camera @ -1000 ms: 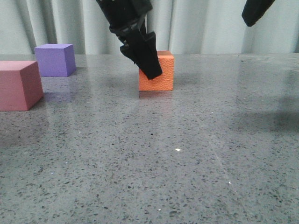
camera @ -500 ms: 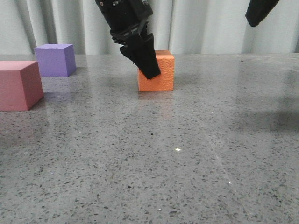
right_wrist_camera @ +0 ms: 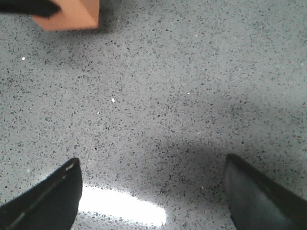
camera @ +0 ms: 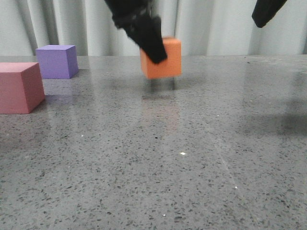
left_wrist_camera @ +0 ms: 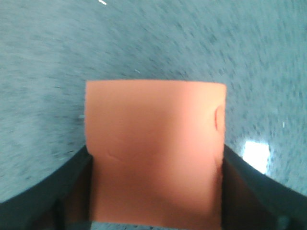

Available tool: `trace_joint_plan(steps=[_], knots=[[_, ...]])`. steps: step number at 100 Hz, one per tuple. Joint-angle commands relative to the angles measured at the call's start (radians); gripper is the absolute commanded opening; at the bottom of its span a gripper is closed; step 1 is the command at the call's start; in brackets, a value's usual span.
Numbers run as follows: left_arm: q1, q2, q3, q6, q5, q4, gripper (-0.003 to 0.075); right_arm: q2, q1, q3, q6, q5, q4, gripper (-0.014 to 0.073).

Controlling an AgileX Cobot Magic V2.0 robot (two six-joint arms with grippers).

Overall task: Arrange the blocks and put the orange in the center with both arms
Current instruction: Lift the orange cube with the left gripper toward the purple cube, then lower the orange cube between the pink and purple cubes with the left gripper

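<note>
Clamped by black two-fingered left gripper (camera: 154,48): bright orange matte foam cube (camera: 162,58), fingers on opposite faces, clear of glossy dark grey speckled stone tabletop (camera: 192,158), likely for carrying elsewhere. Hung high, fingers apart, empty: right gripper (right_wrist_camera: 151,191). Parked at left: purple cube (camera: 56,61), pink-red cube (camera: 20,87). No readable writing anywhere.

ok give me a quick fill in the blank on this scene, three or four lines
1. The left end effector is shut on the ____ cube.
2. That cube is ____ the tabletop, not resting on it.
3. The purple cube stands behind the ____ cube.
4. The right end effector is open and holds ____.

Missing words: orange; above; pink-red; nothing
</note>
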Motion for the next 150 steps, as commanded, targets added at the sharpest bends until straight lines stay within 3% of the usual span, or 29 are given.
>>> trace_joint_plan(steps=[1, 34, 53, 79, 122, 150], knots=[[-0.003, -0.097, -0.074, -0.177, -0.043, 0.015, 0.0187, -0.026, -0.003, -0.024, -0.009, -0.046, -0.019, 0.0591], [0.086, -0.177, -0.136, -0.662, 0.092, 0.118, 0.019, -0.026, -0.003, -0.024, -0.009, -0.019, -0.019, 0.0591], [0.124, -0.209, -0.134, -0.85, 0.171, 0.24, 0.019, -0.026, -0.003, -0.024, -0.009, -0.016, -0.018, 0.0591], [0.124, -0.269, -0.102, -0.998, 0.171, 0.356, 0.019, -0.026, -0.003, -0.024, -0.009, -0.02, -0.018, 0.0591], [0.124, -0.376, 0.218, -1.19, 0.167, 0.565, 0.019, -0.026, -0.003, -0.024, -0.009, -0.024, -0.018, 0.0591], [0.124, -0.374, 0.294, -1.28, 0.102, 0.595, 0.019, -0.026, -0.003, -0.024, -0.009, -0.029, -0.018, 0.0591]])
